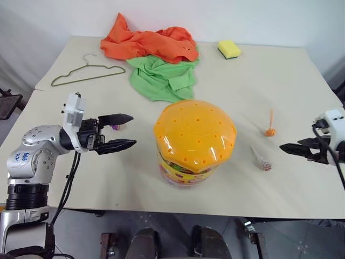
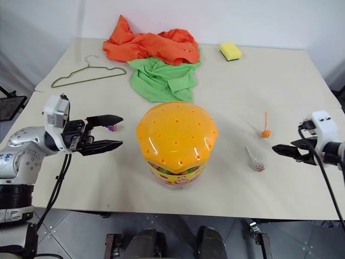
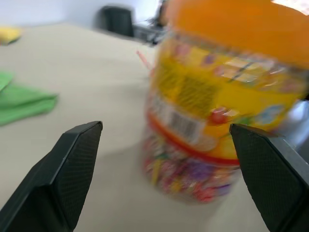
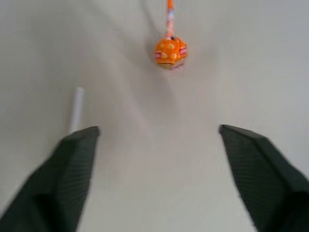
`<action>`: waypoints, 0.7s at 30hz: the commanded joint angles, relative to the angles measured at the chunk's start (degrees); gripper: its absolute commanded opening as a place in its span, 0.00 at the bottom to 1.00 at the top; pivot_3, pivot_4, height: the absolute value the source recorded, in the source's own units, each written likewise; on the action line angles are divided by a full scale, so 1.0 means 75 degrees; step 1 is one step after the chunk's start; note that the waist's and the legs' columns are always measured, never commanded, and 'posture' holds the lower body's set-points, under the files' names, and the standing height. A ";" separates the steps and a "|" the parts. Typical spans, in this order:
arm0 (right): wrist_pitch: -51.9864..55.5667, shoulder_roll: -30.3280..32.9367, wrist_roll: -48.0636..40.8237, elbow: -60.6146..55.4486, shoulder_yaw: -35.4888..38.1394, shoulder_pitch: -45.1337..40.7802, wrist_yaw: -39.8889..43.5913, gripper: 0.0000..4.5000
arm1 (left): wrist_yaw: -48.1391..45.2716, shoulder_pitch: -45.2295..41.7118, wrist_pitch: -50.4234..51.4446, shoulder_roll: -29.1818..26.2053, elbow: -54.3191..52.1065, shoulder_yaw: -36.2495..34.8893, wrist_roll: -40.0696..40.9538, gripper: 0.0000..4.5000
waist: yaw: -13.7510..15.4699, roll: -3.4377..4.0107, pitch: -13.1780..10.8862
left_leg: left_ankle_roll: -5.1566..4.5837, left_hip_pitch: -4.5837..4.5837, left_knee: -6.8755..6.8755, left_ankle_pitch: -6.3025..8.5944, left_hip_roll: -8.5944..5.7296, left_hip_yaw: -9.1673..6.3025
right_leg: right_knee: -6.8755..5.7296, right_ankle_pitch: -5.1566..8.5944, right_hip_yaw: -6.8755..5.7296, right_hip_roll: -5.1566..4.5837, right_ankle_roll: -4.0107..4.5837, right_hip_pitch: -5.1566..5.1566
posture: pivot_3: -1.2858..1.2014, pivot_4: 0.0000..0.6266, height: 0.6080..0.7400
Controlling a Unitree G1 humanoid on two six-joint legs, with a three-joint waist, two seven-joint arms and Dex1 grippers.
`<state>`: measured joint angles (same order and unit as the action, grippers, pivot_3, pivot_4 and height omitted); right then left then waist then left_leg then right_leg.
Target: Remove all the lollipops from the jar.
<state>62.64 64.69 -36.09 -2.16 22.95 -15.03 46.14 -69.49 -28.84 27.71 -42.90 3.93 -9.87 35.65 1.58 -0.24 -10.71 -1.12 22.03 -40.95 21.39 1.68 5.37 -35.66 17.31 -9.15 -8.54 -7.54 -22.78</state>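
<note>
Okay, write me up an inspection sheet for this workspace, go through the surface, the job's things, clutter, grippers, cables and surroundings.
Surface: beige table, bare at its near right.
Job's things: large clear plastic jar with orange domed lid on, upright at centre; orange-wrapped lollipop and white-stick lollipop lie on the table to its right; small purple-wrapped lollipop lies to its left.
Clutter: orange cloth, green cloth, wire hanger, yellow sponge, all at the far side.
Grippers: left gripper open, empty, pointing at the jar; right gripper open, empty, near the two lollipops.
Cables: black cable hangs from the left arm; black cable along the right wrist.
Surroundings: white wall, tiled floor.
</note>
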 commanded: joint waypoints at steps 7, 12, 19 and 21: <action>-0.1209 -0.0393 -0.0472 -0.2915 0.2198 0.2265 0.1513 0.99 | 0.0054 -0.0079 -0.0791 0.0260 0.0602 0.0186 -0.0565 1.00 | 0.0008 -0.0003 0.0002 | 0.0001 -0.0003 0.0000 0.0000 -0.0001 -0.0001 | 0.0000 0.0000 0.0001 0.0001 -0.0001 0.0001 | 0.52 0.24 1.00; -0.3575 -0.0753 0.0407 -0.3925 0.1427 0.4158 0.2964 0.99 | -0.0085 0.0164 -0.0880 0.0334 0.0600 0.0181 -0.0522 1.00 | 0.0022 -0.0004 0.0002 | 0.0001 -0.0004 0.0000 0.0000 -0.0003 -0.0005 | 0.0000 -0.0001 0.0000 0.0002 -0.0002 0.0003 | 0.52 0.24 1.00; -0.5169 -0.2251 0.0598 -0.3062 0.0734 0.3872 0.2518 0.99 | 0.0066 0.1085 -0.0554 0.0179 -0.0149 -0.0308 -0.0169 1.00 | -0.0034 -0.0009 0.0005 | 0.0002 -0.0036 0.0004 0.0001 -0.0001 0.0005 | -0.0005 -0.0001 0.0014 0.0001 -0.0003 0.0019 | 0.52 0.24 1.00; -0.5456 -0.2482 0.0676 -0.2952 0.0673 0.3790 0.2307 0.99 | 0.0155 0.1097 -0.0647 0.0167 -0.0130 -0.0331 -0.0293 1.00 | 0.0006 -0.0010 0.0006 | 0.0003 -0.0041 0.0001 0.0001 0.0000 0.0002 | -0.0005 -0.0001 0.0011 0.0001 -0.0002 0.0030 | 0.52 0.24 1.00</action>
<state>24.26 46.92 -31.36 -24.26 27.51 13.80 64.46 -68.92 -20.38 23.43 -40.78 4.78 -10.70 32.53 1.63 -0.32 -10.67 -1.10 21.68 -40.95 21.39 1.68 5.38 -35.68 17.30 -9.07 -8.53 -7.55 -22.50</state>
